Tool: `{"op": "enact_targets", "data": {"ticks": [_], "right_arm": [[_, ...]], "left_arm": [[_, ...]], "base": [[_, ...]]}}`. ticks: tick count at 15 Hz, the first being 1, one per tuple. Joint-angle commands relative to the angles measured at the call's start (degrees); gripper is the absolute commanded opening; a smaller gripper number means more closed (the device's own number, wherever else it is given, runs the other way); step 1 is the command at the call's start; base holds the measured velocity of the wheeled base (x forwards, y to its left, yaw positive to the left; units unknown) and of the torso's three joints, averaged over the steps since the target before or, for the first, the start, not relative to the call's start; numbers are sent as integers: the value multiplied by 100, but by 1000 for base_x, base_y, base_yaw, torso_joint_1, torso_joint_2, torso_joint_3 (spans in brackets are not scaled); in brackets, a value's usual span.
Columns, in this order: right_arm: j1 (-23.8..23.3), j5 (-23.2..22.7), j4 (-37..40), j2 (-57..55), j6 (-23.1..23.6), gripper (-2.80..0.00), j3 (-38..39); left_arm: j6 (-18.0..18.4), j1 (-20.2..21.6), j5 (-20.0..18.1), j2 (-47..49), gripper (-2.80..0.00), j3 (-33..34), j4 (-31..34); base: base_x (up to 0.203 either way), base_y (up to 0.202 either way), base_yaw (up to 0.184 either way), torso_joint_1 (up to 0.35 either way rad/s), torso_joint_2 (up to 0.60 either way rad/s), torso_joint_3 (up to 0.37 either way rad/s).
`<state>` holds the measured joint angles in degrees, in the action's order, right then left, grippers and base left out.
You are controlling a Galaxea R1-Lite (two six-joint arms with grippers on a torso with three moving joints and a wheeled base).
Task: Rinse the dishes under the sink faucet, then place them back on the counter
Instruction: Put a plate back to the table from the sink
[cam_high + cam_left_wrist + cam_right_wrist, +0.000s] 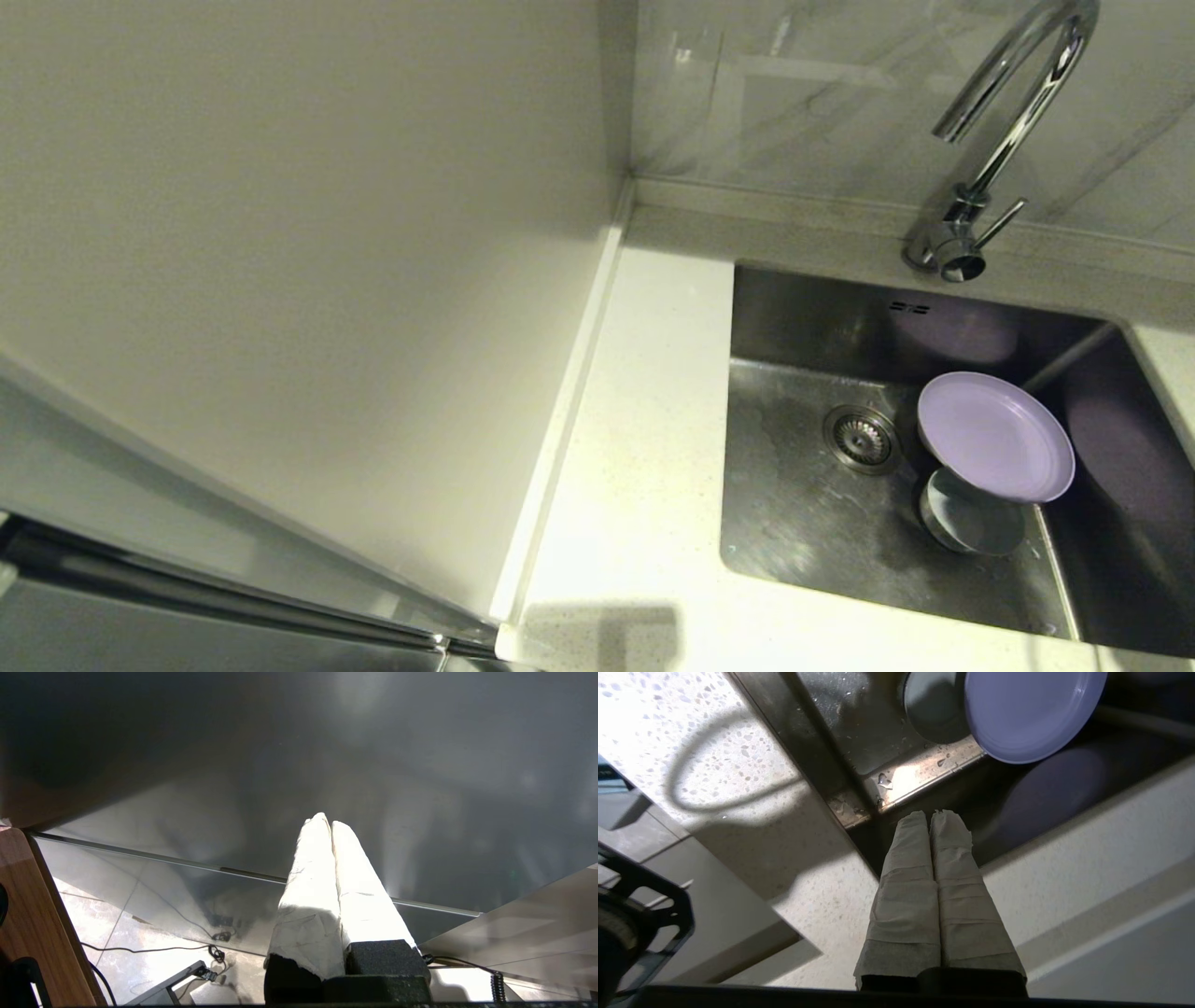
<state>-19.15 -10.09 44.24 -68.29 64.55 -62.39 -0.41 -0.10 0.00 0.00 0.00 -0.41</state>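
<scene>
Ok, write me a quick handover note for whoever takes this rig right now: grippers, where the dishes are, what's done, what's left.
Right gripper: shut, empty, above the sink's near corner.
Left gripper: shut, empty, parked away from the sink.
Lilac plate: inside the sink, tilted, propped on the bowl beside the drain.
Cup: not in view.
Faucet: no water running.
Counter: no dishes in view on it.
Done: dishes are in the basin.
Left: whether they were rinsed can't be told; return them to the counter.

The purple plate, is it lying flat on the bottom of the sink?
No, the purple plate is tilted, propped on a small bowl inside the sink, beside the drain.
</scene>
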Motion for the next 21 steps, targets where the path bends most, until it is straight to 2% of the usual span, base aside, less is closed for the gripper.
{"op": "enact_targets", "data": {"ticks": [1, 3, 5, 8, 10, 12, 15, 21], "right_arm": [[160, 55, -984, -30, 91, -280, 834], [448, 113, -2653, 30, 69, -280, 1817], [1053, 153, -4212, -86, -374, -280, 2512], [1826, 602, -6084, -992, -1276, -280, 2675], [2505, 1258, -7167, -1518, -1751, -280, 2632], [2809, 1806, -7681, -1930, -1871, -280, 2599], [2934, 2355, -7959, -2394, -1810, -280, 2433], [2925, 2529, -8305, -2813, -1554, -280, 2394]], "left_arm": [[-2, 1, 1, 0, -280, 18, -2], [-2, 1, 0, 0, -280, 18, -2], [-2, 1, 0, 0, -280, 18, -2], [-2, 1, 0, 0, -280, 18, -2], [-2, 1, 0, 0, -280, 18, -2], [-2, 1, 0, 0, -280, 18, -2], [-2, 1, 0, 0, -280, 18, -2], [-2, 1, 0, 0, -280, 18, -2]], "base": [[0, 0, 0, 0, 0, 0], [0, 0, 0, 0, 0, 0], [0, 0, 0, 0, 0, 0], [0, 0, 0, 0, 0, 0], [0, 0, 0, 0, 0, 0], [0, 0, 0, 0, 0, 0], [0, 0, 0, 0, 0, 0], [0, 0, 0, 0, 0, 0]]}}
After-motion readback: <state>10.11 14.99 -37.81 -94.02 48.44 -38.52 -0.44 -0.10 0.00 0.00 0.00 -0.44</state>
